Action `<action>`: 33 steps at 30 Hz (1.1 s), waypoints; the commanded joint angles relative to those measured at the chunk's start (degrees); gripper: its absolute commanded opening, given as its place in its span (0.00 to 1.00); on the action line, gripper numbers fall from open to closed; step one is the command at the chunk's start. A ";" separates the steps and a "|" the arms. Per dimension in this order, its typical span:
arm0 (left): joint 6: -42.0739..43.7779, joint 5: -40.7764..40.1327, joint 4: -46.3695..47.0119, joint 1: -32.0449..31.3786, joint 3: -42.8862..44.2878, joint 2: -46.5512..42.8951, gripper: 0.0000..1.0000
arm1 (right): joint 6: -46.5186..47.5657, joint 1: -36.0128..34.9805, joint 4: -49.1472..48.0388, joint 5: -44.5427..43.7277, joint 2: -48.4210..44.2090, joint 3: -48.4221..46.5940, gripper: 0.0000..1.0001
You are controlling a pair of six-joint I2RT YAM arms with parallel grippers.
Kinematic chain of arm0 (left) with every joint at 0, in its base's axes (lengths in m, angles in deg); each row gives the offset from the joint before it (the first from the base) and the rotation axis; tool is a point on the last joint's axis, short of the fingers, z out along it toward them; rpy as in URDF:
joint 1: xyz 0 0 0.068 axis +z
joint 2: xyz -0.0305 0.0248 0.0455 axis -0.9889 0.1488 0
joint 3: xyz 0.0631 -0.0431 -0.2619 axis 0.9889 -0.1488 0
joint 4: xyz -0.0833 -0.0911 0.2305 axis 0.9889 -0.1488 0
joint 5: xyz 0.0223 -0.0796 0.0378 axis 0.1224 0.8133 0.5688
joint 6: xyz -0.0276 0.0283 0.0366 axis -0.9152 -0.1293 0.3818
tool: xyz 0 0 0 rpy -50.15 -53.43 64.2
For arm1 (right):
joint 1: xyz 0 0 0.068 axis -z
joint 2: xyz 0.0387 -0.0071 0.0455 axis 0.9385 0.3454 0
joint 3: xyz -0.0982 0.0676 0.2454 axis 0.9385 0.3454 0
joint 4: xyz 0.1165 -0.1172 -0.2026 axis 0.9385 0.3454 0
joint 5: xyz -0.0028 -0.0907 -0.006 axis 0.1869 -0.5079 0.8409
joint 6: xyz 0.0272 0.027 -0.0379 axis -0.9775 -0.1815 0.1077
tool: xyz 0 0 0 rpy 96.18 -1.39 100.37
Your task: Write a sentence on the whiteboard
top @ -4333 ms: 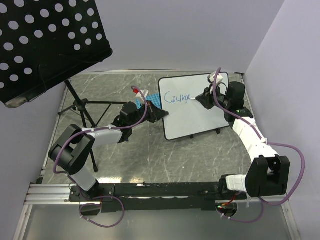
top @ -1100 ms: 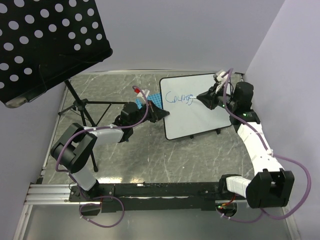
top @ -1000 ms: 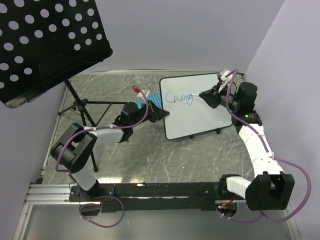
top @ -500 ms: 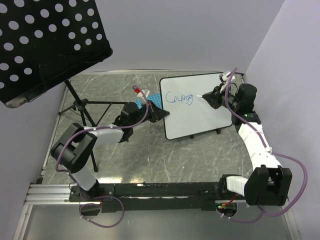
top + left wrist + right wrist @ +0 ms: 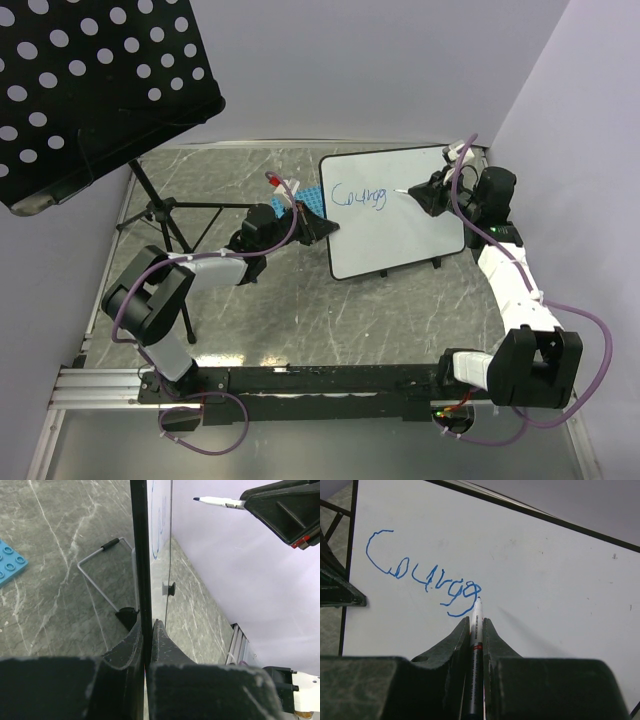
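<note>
Whiteboard (image 5: 392,228) stands clamped in left claw (image 5: 147,629), right claw (image 5: 476,626) holding marker (image 5: 477,630) beside word (image 5: 427,584).

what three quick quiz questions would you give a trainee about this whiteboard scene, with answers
1. True or false: the left end effector is clamped on the edge of the whiteboard.
2. Pick one: the writing on the board is A) one blue word, B) two red lines, C) a drawing of a face.
3. Fill the gap: the right end effector is shut on a ____, whose tip is near the end of the word.

Key
1. True
2. A
3. marker
</note>
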 commanded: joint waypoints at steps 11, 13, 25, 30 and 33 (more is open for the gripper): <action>4.63 1.66 2.96 -0.42 0.94 0.16 0.01 | 1.26 0.83 -3.51 2.24 0.84 0.67 0.00; 4.55 1.75 2.87 -0.42 0.94 0.08 0.01 | 1.35 0.83 -3.43 2.24 0.84 0.58 0.00; 5.07 1.75 2.43 -0.42 1.20 0.08 0.01 | 1.96 0.91 -3.25 2.33 1.89 0.50 0.00; 4.90 1.92 2.52 -0.42 1.20 0.25 0.01 | 1.09 0.74 -4.65 1.19 2.16 0.93 0.00; 4.81 2.01 2.69 -0.51 1.02 0.25 0.01 | 0.38 0.74 -5.62 0.04 2.24 1.29 0.00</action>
